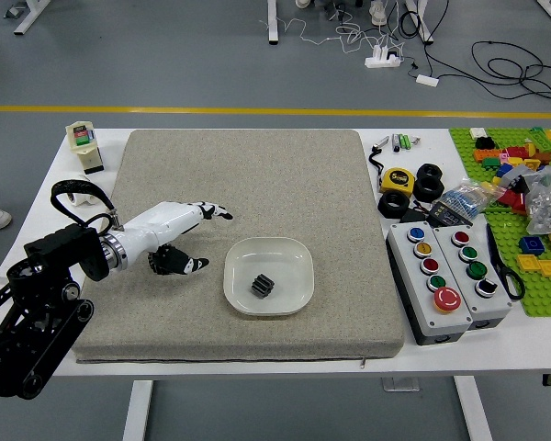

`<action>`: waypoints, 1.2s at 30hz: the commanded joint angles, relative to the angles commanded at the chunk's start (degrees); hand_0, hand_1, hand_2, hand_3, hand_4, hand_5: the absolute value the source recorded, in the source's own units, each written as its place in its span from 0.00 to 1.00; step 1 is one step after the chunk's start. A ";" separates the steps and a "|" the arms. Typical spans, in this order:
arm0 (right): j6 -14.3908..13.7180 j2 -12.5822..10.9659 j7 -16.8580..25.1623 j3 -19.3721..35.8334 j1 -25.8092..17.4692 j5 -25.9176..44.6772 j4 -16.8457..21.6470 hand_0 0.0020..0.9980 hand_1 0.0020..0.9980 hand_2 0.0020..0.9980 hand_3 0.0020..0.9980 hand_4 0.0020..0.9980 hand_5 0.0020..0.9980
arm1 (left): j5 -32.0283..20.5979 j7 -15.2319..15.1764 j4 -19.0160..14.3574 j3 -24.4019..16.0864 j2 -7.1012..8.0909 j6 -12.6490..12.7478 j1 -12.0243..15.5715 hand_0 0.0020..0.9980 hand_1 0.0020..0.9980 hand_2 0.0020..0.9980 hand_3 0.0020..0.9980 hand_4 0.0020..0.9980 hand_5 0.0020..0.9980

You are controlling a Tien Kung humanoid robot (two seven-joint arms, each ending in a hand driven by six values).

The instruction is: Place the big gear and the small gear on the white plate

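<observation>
Left hand (pixel 173 222) beside white plate (pixel 289 262), fingers apart, nothing held. Dark gear (pixel 263 286) sits on plate, right of hand and slightly toward your side. Second gear partly hidden under left hand; you need its bearing before next reach

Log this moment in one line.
Left black-and-white hand: open, empty, left of white rounded-square plate | black toothed gear: on plate | second gear: partly hidden under left hand | right hand: out of view
</observation>
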 joint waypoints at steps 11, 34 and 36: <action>0.01 0.09 -0.04 0.26 -0.19 -0.27 0.00 0.66 0.68 0.74 0.55 0.76 0.61 | 0.00 0.25 -0.53 0.36 1.89 -4.52 0.40 0.73 0.84 0.91 0.89 0.76 0.00; 0.12 0.15 -0.04 0.64 -0.80 -0.71 0.00 0.66 0.68 0.74 0.55 0.76 0.62 | 0.00 5.39 1.22 0.22 4.21 -4.03 1.71 0.71 0.83 0.89 0.87 0.72 0.00; 0.12 0.16 -0.05 0.65 -0.83 -0.72 0.00 0.66 0.68 0.74 0.55 0.76 0.62 | 0.00 5.63 1.16 0.28 4.36 -3.88 1.76 0.71 0.83 0.89 0.87 0.72 0.00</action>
